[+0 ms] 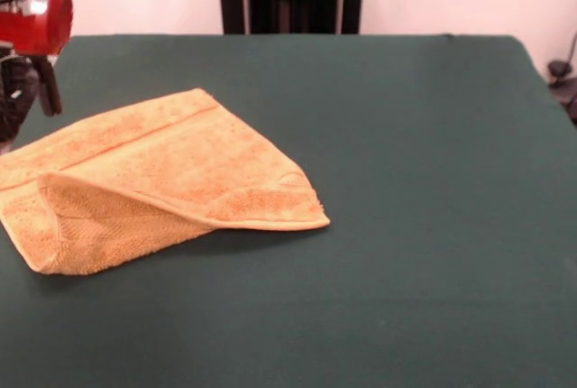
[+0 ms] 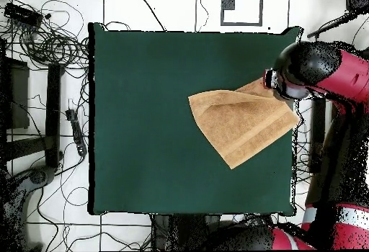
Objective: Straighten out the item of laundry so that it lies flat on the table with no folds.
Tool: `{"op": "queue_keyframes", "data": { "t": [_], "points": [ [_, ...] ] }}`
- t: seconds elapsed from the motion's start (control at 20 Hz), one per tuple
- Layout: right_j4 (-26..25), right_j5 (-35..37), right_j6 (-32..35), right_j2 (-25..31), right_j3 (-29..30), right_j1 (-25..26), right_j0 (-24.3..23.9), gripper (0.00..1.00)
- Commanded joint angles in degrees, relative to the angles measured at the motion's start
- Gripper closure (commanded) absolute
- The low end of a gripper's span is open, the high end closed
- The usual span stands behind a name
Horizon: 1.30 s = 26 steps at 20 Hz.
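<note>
The item of laundry [image 1: 171, 180], a golden-orange towel, lies on the left part of the green table [image 1: 415, 180]. It is folded over itself: an upper layer slopes down to a pointed corner at the right, and a rolled-under flap shows at its near left. A woven band runs near its far edge. In the overhead view the towel [image 2: 241, 123] sits by the table's right edge. The red and black arm end with my gripper [image 1: 27, 90] hangs at the picture's left edge, above the towel's left side. From above, the gripper [image 2: 279, 83] covers the towel's near left corner. It is clear of the cloth.
The table's edge [image 2: 294, 155] runs close beside the towel and the arm. Cables and stands [image 2: 50, 47] lie on the floor past the opposite side. A dark stand [image 1: 563, 81] shows beyond the table's far right corner.
</note>
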Motion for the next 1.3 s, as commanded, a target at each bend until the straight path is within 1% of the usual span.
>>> {"op": "queue_keyframes", "data": {
  "t": [0.05,0.25,0.5,0.7,1.05,1.3],
  "points": [
    [-1.5,-7.2,0.0,5.5,7.5,8.5,-0.9,0.0],
    [-1.1,-11.4,0.0,6.3,8.8,10.2,-2.5,0.0],
    [-0.7,-15.2,0.5,6.8,11.5,10.2,-3.5,0.0],
    [-1.0,-15.4,0.1,6.5,12.2,9.6,-2.9,0.0],
    [-1.7,-15.1,3.1,4.2,12.7,8.1,-0.6,0.0],
    [-1.7,-15.5,5.0,3.6,12.5,8.2,0.5,0.0]
  ]
}}
